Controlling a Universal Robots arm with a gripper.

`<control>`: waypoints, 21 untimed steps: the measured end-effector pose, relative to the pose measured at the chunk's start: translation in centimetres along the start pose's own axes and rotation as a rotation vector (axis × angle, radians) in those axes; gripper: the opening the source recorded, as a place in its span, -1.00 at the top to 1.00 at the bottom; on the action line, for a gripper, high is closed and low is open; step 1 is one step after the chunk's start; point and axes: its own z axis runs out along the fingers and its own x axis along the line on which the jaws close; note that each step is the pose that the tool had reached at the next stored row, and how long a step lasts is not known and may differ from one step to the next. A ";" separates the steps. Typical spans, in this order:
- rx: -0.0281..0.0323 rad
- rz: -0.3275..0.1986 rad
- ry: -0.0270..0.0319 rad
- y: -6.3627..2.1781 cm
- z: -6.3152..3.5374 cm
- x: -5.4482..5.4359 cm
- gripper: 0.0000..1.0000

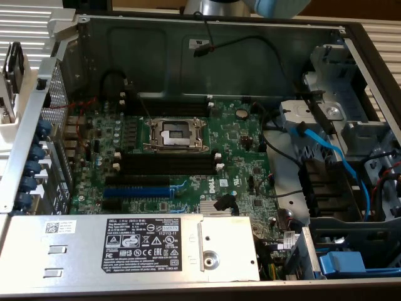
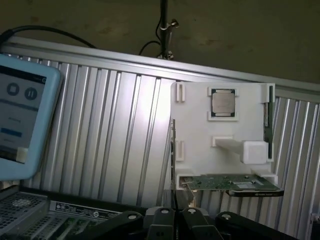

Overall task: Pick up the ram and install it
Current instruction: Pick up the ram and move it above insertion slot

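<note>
**A:** Taking the exterior view first, we are looking down into the open computer case [image 1: 213, 37]. On the motherboard [image 1: 238, 144], the black memory slots [image 1: 166, 164] below the processor socket [image 1: 175, 133] are standing empty. The arm [image 1: 276, 6] is hanging above the far wall.

**B:** So we are judging that nothing is installed yet. And the wrist view?

**A:** There we are facing a white holder [image 2: 220, 145] on the ribbed table [image 2: 115, 130], well apart from the end effector [image 2: 177, 210]. The ram [image 2: 270, 115] appears to be held edge-on in front of one side of that holder. A processor chip [image 2: 223, 102] is sitting in a recess, and an expansion card [image 2: 235, 184] is lying along the edge nearest us.

**B:** And the end effector?

**A:** Its fingers [image 2: 162, 220] are sitting drawn together, and we are making out the ram clamped between them.

**B:** Then we are reading this as the carry to the computer, with the pick-up done. The grasp is calling for fingers kept shut on that thin edge until the stick is in its slot.
</note>
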 end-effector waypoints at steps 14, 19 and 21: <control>0.0003 0.000 -0.0001 -4.89 -1.59 1.6 0.76; 0.0002 0.000 -0.0001 -7.07 -1.62 2.5 0.76; 0.0003 0.000 -0.0001 -7.93 -1.63 2.8 0.76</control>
